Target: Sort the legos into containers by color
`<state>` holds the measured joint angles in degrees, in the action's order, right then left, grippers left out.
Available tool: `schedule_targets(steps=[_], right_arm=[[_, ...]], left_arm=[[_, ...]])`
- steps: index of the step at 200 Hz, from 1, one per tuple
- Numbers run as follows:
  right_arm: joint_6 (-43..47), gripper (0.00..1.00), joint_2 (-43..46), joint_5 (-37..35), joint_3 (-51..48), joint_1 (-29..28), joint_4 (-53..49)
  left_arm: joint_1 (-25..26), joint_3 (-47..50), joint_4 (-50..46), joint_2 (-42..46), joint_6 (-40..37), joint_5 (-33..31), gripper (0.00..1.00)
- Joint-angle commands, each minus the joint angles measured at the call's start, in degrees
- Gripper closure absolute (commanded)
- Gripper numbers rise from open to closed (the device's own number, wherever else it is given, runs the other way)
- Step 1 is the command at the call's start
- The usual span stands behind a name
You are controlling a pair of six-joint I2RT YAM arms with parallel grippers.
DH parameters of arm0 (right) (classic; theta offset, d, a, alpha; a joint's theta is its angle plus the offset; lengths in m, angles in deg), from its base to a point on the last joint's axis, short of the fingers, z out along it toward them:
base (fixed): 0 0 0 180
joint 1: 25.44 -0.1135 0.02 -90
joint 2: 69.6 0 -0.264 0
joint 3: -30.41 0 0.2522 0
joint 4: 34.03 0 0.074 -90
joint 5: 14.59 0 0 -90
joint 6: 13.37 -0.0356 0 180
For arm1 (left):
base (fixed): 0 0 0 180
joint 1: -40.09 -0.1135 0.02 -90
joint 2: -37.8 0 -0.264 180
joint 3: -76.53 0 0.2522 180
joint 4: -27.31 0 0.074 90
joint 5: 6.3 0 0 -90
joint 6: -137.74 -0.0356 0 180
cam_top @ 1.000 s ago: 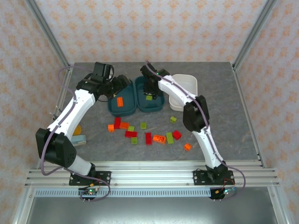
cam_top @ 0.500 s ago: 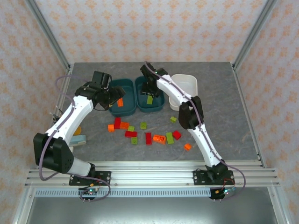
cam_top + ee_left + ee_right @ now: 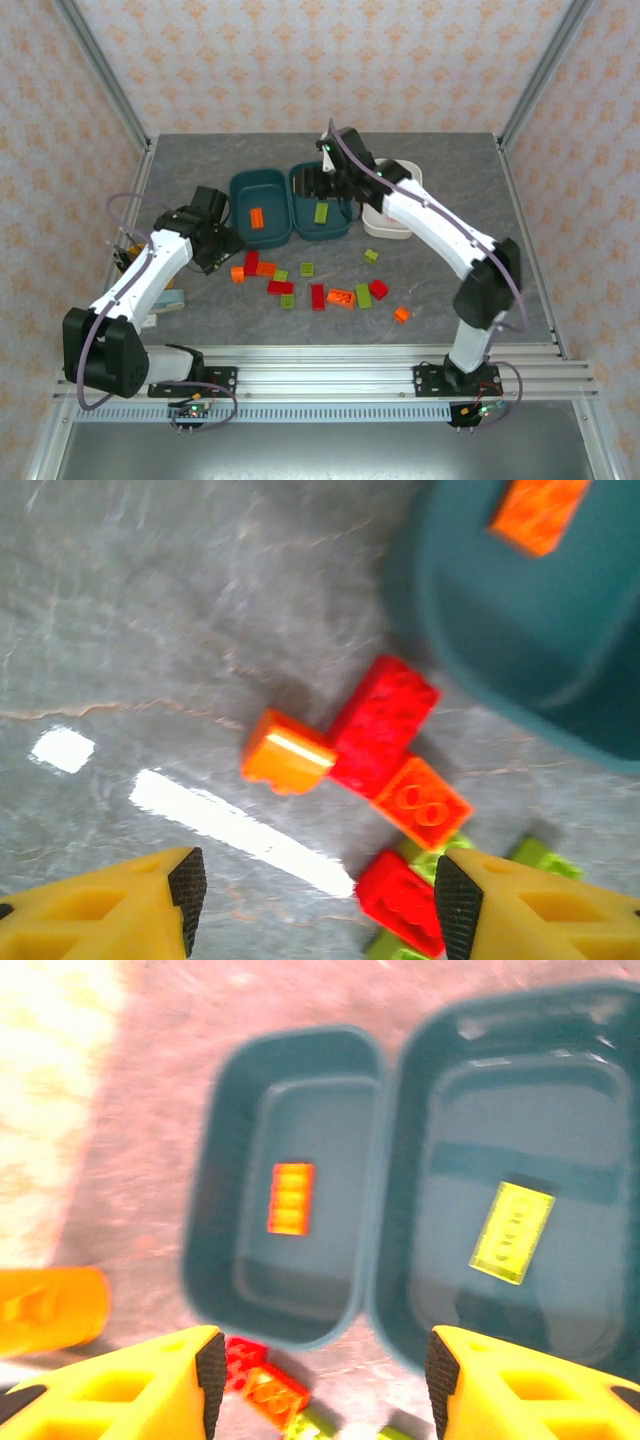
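Note:
Two dark teal bins stand side by side at the back. The left bin (image 3: 243, 190) (image 3: 230, 1130) holds one orange brick (image 3: 257, 216) (image 3: 290, 1198). The right bin (image 3: 303, 225) (image 3: 600, 1090) holds one yellow-green brick (image 3: 321, 212) (image 3: 512, 1230). The white bin (image 3: 385, 230) is partly hidden under my right arm. My right gripper (image 3: 332, 185) (image 3: 325, 1375) hovers open above the teal bins. My left gripper (image 3: 217, 247) (image 3: 320, 900) is open and empty, low over the table. Just ahead of it lie an orange brick (image 3: 288, 752), a red brick (image 3: 385, 725) and another orange one (image 3: 422, 802).
Several loose red, orange and yellow-green bricks are scattered in a band across the table's middle, from an orange one (image 3: 237, 272) to another orange one (image 3: 401, 314) at the right. A yellow-orange cup (image 3: 50, 1305) lies at the left. A pale blue object (image 3: 170, 298) sits near my left arm.
My right gripper let go of the yellow-green brick in the right teal bin and lifted away. My left gripper drew back from the left bin toward the loose bricks.

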<state>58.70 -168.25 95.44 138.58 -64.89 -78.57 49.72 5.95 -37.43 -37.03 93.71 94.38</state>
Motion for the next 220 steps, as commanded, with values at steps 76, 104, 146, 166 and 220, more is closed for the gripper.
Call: schedule_targets(steps=[76, 104, 146, 166, 220], right_arm=[[-4.85, 0.42, 5.72, 3.64, -22.02, -3.1, 14.34], [-5.64, 0.42, 4.9, 4.05, -21.92, -3.1, 14.35], [-6.13, 0.42, 3.84, 3.61, -21.26, -3.1, 13.64], [-6.23, 0.42, 3.29, 3.44, -20.83, -3.1, 13.3], [-6.5, 0.43, 2.76, 3.65, -20.41, -3.1, 13.14]], left_arm=[[-0.4, 4.85, 5.79, -8.06, -20.8, 3.62, 0.39], [-0.23, 5.9, 5.84, -10.27, -23.5, 3.4, 0.41], [0.64, 5.93, 6.84, -12.49, -24.87, 3.04, 0.45], [0.91, 5.67, 7.0, -14.04, -24.97, 1.87, 0.45], [0.89, 3.02, 8.21, -18.53, -26.43, -0.99, 0.48]])
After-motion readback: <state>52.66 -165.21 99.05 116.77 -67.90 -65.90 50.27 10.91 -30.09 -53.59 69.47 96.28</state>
